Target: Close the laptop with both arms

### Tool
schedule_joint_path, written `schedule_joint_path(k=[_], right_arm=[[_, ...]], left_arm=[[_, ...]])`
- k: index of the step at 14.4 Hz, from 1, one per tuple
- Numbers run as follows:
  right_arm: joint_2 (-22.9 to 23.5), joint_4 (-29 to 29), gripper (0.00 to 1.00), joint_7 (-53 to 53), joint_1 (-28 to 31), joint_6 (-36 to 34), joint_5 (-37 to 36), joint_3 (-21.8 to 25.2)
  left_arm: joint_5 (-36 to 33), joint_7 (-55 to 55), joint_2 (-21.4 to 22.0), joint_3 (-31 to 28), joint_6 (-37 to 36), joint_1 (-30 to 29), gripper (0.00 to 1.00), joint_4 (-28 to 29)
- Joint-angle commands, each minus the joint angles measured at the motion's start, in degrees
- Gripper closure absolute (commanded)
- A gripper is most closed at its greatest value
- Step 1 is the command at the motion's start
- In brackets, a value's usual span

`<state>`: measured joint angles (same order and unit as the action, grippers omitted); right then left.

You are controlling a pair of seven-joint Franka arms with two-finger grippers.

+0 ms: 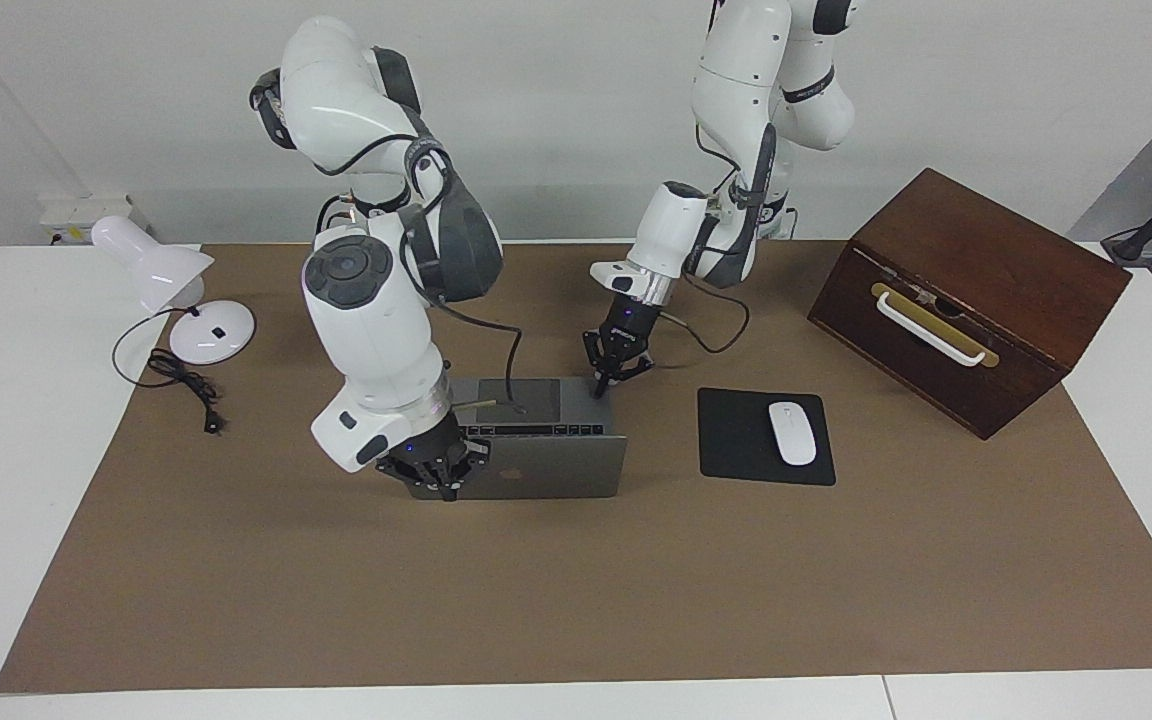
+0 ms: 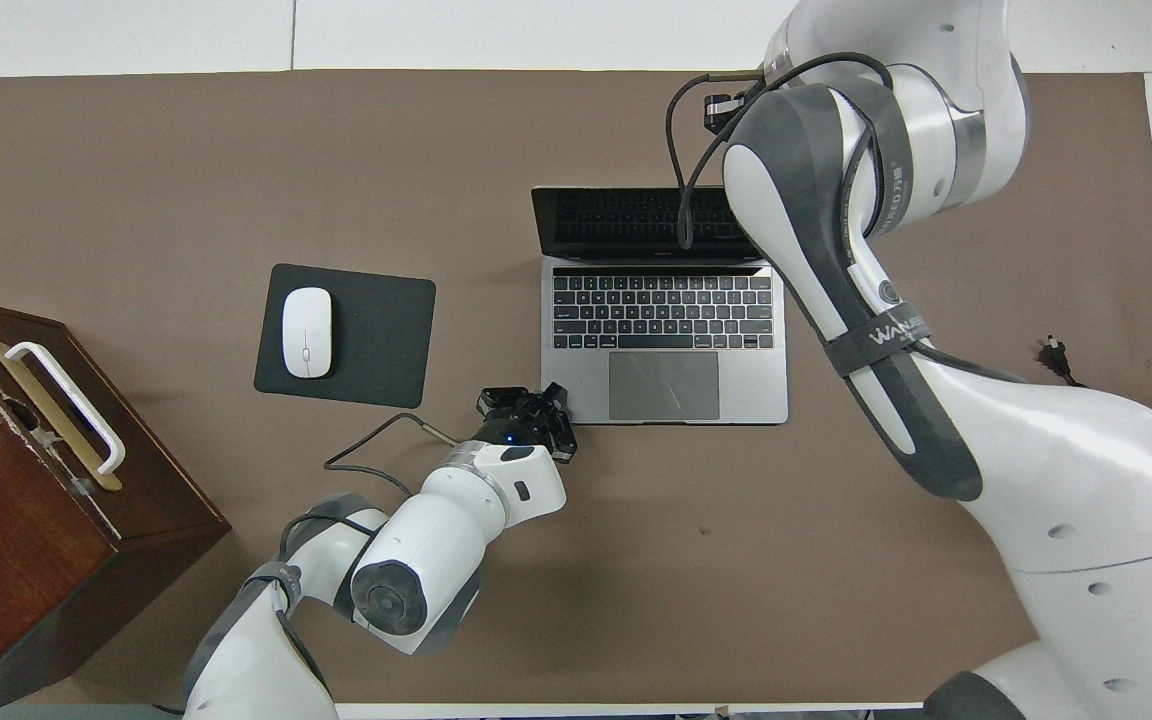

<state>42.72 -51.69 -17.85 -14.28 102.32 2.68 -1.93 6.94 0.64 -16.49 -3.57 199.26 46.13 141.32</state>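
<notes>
Laptop [image 1: 546, 465] lid against right gripper [image 1: 446, 490].

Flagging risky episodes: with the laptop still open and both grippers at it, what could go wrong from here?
1. The right gripper, shut, sits at the lid's corner toward the right arm's end of the laptop; pushing one corner may twist the lid or turn the base.
2. The left gripper, shut, is at the base's near corner; if it slips off, the laptop may slide.
3. The right arm's cable hangs over the keyboard and might get pinched under the lid.
</notes>
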Motion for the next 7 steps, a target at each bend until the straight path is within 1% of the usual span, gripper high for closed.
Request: schedule_joint_path(k=[1,3,5,7], right_arm=[[-2.2,-3.2,1.0,-1.1,1.6,-1.4,3.7,-0.6],[-2.9,-4.0,1.0,-1.1,1.6,-3.6,3.8,-0.6],[-4.2,-6.7,1.0,-1.1,1.8,-4.8,4.1,-0.7],[-4.9,-9.9,1.0,-1.1,3.2,-6.3,7.9,-0.7]], left_arm=[[0.2,1.8,-3.8,-0.8,1.2,-0.6,1.0,0.4],[0.2,1.9,-4.2,-0.8,1.2,-0.6,1.0,0.4],[0.2,1.9,-4.3,-0.8,1.3,-0.5,1.0,0.4],[0.2,1.8,-4.3,-0.8,1.3,-0.5,1.0,0.4]])
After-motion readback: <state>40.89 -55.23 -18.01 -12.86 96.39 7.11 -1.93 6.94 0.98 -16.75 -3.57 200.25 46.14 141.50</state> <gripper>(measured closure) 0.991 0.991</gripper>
